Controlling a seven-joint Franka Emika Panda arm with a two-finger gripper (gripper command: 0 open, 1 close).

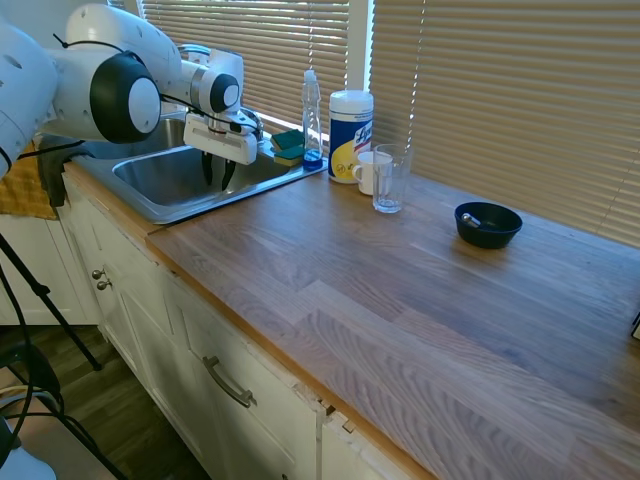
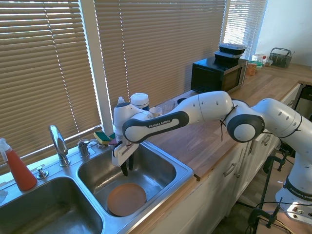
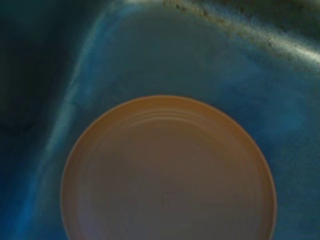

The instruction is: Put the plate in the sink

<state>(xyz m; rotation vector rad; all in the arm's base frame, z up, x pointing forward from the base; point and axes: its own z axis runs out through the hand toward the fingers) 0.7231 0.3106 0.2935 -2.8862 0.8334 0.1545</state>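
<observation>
The terracotta-orange plate (image 2: 126, 199) lies flat on the floor of the right basin of the stainless steel sink (image 2: 161, 168), near its front corner. The wrist view shows the plate (image 3: 168, 172) from straight above, filling the lower part of the picture. My gripper (image 2: 126, 170) hangs in the basin, clear of the plate, its two dark fingers open with nothing between them. In the first exterior view the gripper (image 1: 218, 172) points down over the sink (image 1: 170, 180), and the plate is hidden behind the basin's front wall.
A chrome faucet (image 2: 58, 145) stands behind the sink, with a red spray bottle (image 2: 17, 167) at its left. Sponges (image 1: 288, 145), a soap bottle (image 1: 312, 118), a wipes canister (image 1: 350, 122), a mug and a glass (image 1: 389, 179) crowd the counter beside the sink. A dark bowl (image 1: 488, 224) sits further along.
</observation>
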